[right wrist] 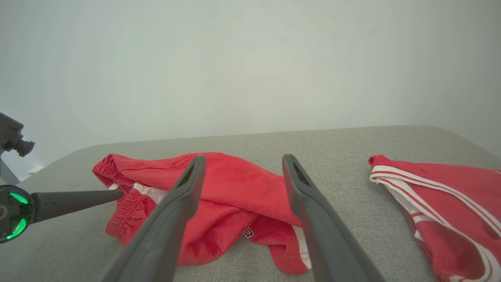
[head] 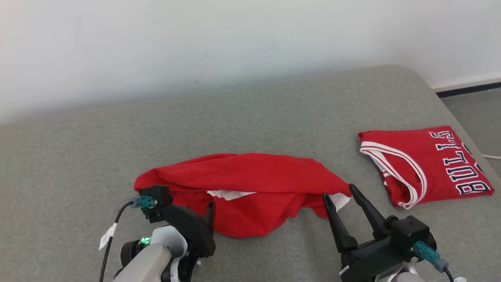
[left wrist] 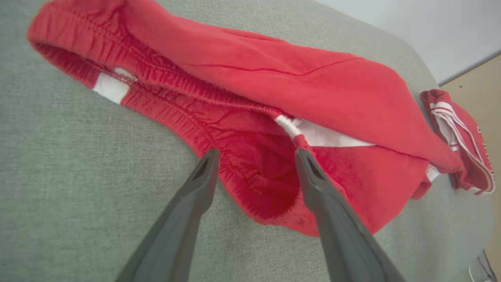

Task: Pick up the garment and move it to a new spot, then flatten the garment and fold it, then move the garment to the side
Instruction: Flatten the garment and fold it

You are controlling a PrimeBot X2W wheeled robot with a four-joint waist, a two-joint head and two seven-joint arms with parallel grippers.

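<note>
Our left hand [left wrist: 256, 152] stands apart, fingers poised over the waistband end of the red shorts [head: 250, 176], gripping nothing. Our right hand [head: 338, 190] is apart too, its tips just beside the shorts' other end. The shorts lie crumpled on the grey worktop [head: 235, 117]; a folded jersey [head: 422, 164] lies beyond our right hand.

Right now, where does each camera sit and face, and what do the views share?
Head view: on the head, facing forward and down at red shorts and a folded Bulls jersey on a grey padded surface; left gripper and right gripper, open, below.
Left wrist view: on that wrist, facing along its fingers at the shorts' waistband.
Right wrist view: on that wrist, facing across the shorts to the wall; its fingers, one left gripper finger.
All share shorts and jersey.
</note>
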